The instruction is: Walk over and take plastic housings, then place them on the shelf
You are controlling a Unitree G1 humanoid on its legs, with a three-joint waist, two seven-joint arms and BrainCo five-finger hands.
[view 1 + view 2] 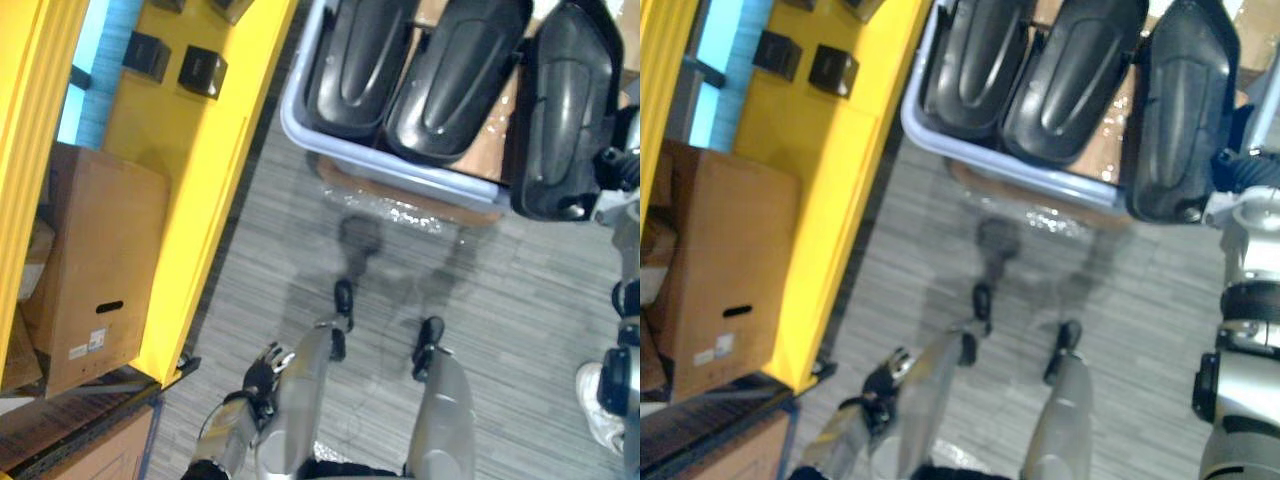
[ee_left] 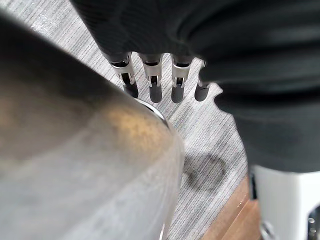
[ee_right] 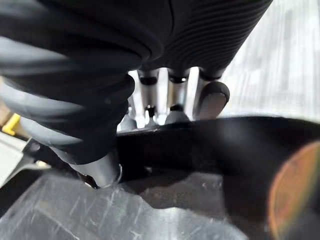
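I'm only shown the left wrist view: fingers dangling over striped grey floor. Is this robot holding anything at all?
Observer: Yes. The right hand pinches the rim of a black plastic housing between its fingers and thumb.
Operator: Are there more of those?
Observer: Two more housings lie side by side in a pale bin just ahead of the robot.
Operator: And where is the shelf?
Observer: A yellow shelf stands on the robot's left, and a cardboard box sits in it.
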